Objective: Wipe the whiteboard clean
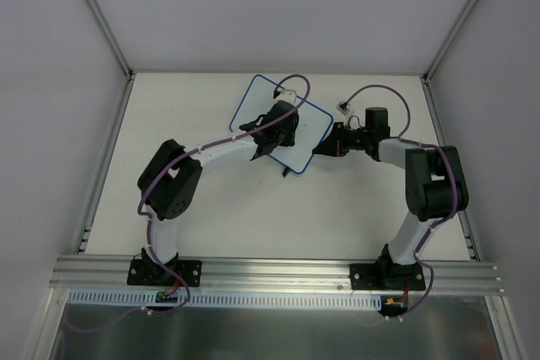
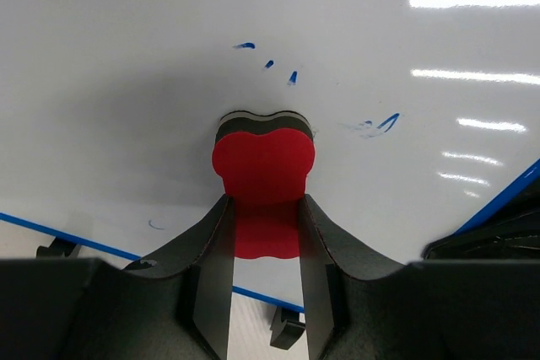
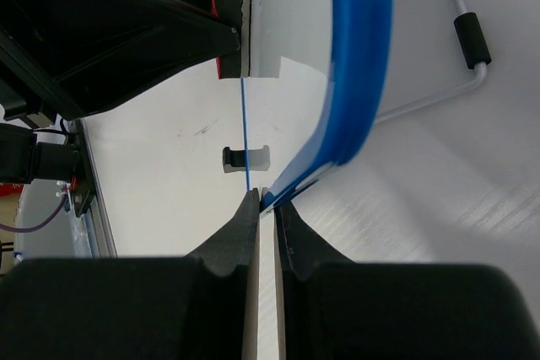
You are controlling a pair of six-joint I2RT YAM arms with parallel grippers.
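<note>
The whiteboard [image 1: 314, 124], white with a thin blue frame, lies tilted at the middle back of the table. In the left wrist view its surface [image 2: 126, 82] bears a few small blue marks [image 2: 291, 77]. My left gripper [image 1: 272, 134] sits over the board, shut on a red eraser block [image 2: 263, 166] whose dark felt end presses on the board. My right gripper [image 1: 319, 149] is at the board's right corner, shut on the blue frame edge [image 3: 359, 99]. A small black foot [image 3: 246, 158] shows under the board.
Grey enclosure walls and metal posts ring the white table [image 1: 337, 217]. An aluminium rail [image 1: 278, 274] runs along the near edge with both arm bases on it. Purple cables loop over both arms above the board.
</note>
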